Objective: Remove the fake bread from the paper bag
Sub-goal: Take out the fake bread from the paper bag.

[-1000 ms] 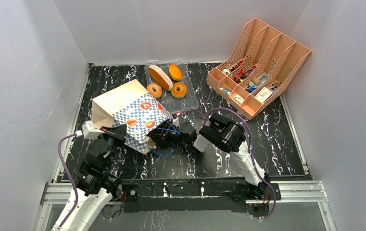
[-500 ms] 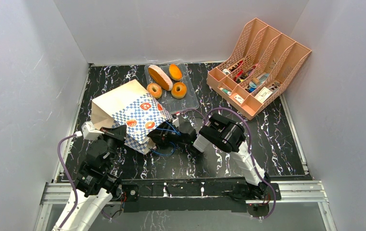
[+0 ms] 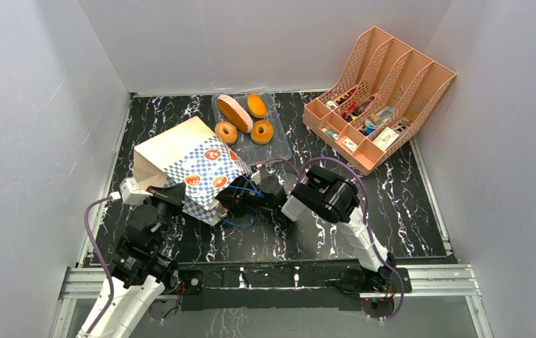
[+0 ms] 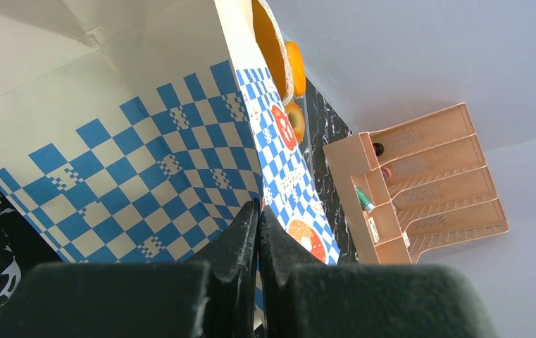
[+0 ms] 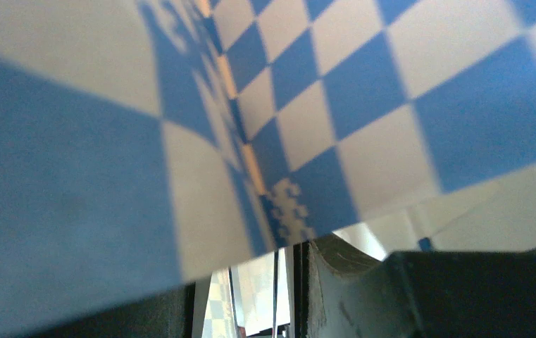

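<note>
A: Kraft paper bag (image 3: pixel 180 151), where is it?
B: On its side toward the table's left edge, mouth turned to the near edge. The left gripper (image 4: pixel 258 211) is pinched tight on its checkered rim.
A: And the right gripper (image 3: pixel 240 201)?
B: At the bag's mouth, under the paper. It stands partly open.
A: Fake bread (image 3: pixel 235 113)?
B: Four pieces on the clear tray (image 3: pixel 279 151) by the far edge.

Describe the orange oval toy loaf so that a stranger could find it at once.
Near the far edge of the black marbled table, left of the pink lattice organizer, lies a clear plastic tray. The orange oval toy loaf is its longest pastry, pale-faced, without a hole.
</note>
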Tool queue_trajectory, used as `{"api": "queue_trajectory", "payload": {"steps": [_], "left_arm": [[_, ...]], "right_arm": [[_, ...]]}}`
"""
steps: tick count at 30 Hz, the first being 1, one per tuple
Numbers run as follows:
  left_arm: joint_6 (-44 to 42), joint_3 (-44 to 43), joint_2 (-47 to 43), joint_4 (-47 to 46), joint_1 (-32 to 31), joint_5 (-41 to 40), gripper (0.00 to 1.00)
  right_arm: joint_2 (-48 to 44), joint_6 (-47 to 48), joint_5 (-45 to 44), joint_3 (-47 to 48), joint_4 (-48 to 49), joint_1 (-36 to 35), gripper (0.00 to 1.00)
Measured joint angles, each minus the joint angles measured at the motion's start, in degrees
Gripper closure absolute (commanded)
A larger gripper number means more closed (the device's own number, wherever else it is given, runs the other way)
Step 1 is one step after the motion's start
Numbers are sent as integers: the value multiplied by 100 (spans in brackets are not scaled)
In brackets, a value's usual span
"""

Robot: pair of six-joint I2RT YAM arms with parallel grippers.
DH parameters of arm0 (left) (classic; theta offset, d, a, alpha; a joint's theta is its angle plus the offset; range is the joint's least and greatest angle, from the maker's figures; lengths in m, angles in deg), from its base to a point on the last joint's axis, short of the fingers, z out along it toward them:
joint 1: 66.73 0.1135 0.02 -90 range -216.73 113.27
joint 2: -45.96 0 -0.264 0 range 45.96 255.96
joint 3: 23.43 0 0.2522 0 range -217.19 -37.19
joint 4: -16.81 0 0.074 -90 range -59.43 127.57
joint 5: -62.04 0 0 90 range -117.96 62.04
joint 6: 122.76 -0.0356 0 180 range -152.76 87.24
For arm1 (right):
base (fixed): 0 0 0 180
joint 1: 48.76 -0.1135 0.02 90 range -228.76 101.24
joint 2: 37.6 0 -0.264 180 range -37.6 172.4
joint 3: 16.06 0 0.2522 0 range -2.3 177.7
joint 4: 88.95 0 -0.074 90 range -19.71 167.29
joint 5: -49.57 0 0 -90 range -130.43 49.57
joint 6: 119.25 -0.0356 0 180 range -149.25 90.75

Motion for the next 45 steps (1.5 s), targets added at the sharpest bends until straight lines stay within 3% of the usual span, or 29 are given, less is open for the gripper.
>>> {"api": "queue_trajectory", "payload": {"steps": [12, 29, 39, 43, 45], "left_arm": [[-7, 0, 0, 70, 0, 0, 100], [-90, -2, -146, 323, 0, -4, 100], [-339, -101, 470, 129, 0, 404, 100], [-413, -111, 693, 4, 0, 647, 100], [-437, -120, 780, -42, 0, 717, 100]], "right_arm": [[15, 13, 81, 393, -286, 0, 64], [13, 177, 236, 68, -439, -50, 64], [142, 168, 308, 1040, -940, -74, 63], [435, 166, 522, 1517, -1075, -74, 72], [551, 136, 570, 1637, -1005, -74, 84]]}}
